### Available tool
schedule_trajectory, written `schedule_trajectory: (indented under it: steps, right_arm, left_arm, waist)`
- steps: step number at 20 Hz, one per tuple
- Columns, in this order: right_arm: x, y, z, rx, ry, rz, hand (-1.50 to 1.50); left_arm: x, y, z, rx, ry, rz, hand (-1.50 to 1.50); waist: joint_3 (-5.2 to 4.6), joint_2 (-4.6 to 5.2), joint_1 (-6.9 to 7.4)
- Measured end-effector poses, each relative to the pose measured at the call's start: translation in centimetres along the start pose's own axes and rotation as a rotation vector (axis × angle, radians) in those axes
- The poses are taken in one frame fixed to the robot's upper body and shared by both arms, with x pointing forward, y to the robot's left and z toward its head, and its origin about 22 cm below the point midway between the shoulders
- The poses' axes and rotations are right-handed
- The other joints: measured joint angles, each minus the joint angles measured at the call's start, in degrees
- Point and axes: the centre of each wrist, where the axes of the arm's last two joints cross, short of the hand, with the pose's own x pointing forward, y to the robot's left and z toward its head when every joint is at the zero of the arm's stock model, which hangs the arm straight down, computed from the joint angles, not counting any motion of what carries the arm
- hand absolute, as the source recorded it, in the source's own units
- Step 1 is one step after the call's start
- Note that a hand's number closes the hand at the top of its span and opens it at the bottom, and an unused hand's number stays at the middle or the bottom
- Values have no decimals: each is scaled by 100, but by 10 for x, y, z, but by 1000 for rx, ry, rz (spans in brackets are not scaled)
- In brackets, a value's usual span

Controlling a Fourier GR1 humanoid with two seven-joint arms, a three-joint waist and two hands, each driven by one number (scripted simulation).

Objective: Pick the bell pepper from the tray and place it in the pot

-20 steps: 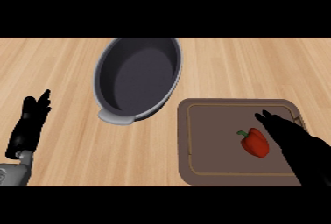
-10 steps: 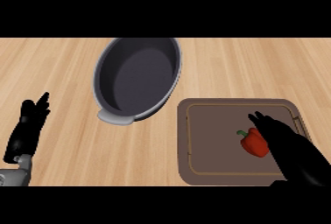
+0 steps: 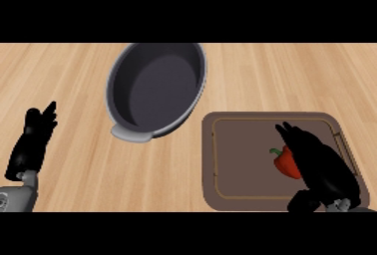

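head view: light wooden counter under pot and tray

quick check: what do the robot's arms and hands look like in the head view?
Both hands are matte black, with slim black fingers. The left hand joins a grey forearm at a small grey wrist piece near the lower left edge. The right hand is bulkier in view; a bit of grey shows at its wrist. No cables or markings visible.

i see my right hand over the tray, fingers straight, covering part of the bell pepper. the pot lies left of the tray, my left hand further left.
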Motion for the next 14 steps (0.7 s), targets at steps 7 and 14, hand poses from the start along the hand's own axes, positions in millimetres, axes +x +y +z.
schedule_trajectory:
  steps: [7, 14]
  right_arm:
    - [-4, 7, -17, 46, 36, 9, -150]
    - [-8, 18, -35, 66, 39, -8, -150]
  left_arm:
    - [-6, 6, 5, -2, 0, -1, 0]
    - [2, -1, 4, -2, 1, 2, 0]
  waist:
    - [0, -2, 8]
    - [0, -1, 3]
